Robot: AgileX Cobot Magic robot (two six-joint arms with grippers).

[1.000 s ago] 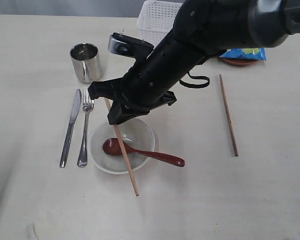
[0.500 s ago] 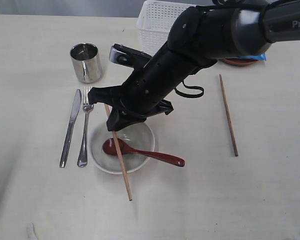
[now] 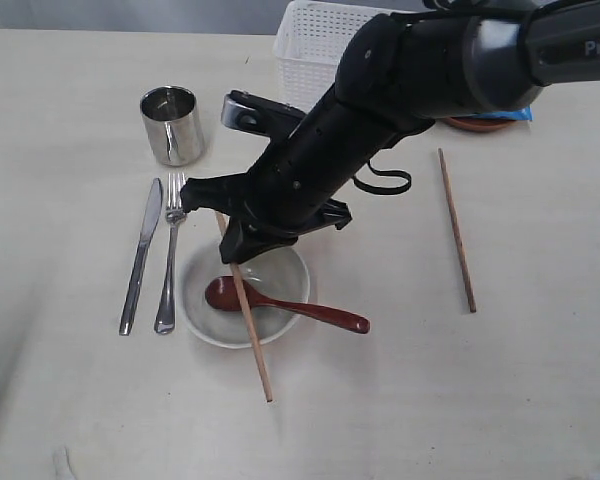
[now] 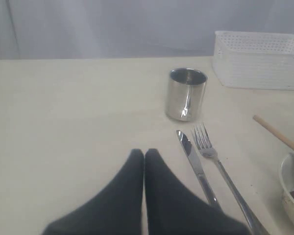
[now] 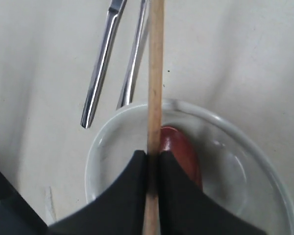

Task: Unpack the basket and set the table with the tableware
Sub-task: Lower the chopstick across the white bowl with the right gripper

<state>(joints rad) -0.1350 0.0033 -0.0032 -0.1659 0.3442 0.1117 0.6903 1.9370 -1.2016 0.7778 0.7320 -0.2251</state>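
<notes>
My right hand [image 5: 153,156] clamps chopstick [image 5: 155,73] over bowl [image 5: 235,129]; left hand [image 4: 144,155] closed, empty, above counter [image 4: 63,107].

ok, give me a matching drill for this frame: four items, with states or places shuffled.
Items:
1 cup
2 spoon
3 basket
4 chopstick over the bowl

States:
A clamped in the right end effector
B upright, shiny steel
C head resting in the bowl
D white, partly behind the arm

Pairs: 1-B, 2-C, 3-D, 4-A
</notes>
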